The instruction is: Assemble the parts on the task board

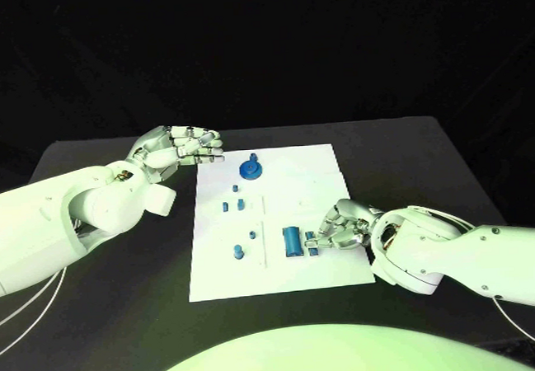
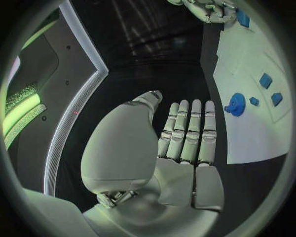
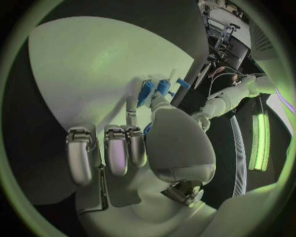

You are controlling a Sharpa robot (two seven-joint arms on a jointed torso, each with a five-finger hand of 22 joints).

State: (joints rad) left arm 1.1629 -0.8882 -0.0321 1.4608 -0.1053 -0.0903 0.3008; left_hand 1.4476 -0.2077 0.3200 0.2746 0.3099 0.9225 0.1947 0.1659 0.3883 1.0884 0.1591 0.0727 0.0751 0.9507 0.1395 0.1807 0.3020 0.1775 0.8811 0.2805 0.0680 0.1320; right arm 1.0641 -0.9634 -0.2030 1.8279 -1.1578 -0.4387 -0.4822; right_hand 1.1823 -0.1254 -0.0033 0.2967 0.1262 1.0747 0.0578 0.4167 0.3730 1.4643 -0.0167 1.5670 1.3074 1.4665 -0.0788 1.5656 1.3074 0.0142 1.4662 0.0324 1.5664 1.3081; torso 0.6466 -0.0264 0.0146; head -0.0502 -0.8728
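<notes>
Here the left hand (image 1: 180,146) hangs over bare black table (image 1: 100,160) just off the far left corner of the task board (image 1: 302,176). Its fingers (image 2: 191,128) lie straight and side by side with nothing in them, and in the left wrist view the hand stands apart from the board's edge. Dark table runs wide on that side, and a strip of it also shows beyond the board's far edge.

Moving onto the board, a round blue part (image 1: 251,168) sits near the far edge, just beside the left hand's fingertips but not touched by them. Below it along the left half lie small blue pieces (image 1: 232,206), spaced apart, with another small one (image 1: 238,253) nearer the near edge. White board lies open between them and across the far right quarter.

Toward the middle a larger blue cylinder (image 1: 293,240) lies on the board, just beside the right hand (image 1: 341,225). That hand rests over the board's right edge with its fingers curled onto a small blue part (image 1: 310,236) pinched at the fingertips; the right wrist view shows blue pieces (image 3: 154,90) right at the thumb tip. Past the right edge, the table is largely covered by the right arm.
</notes>
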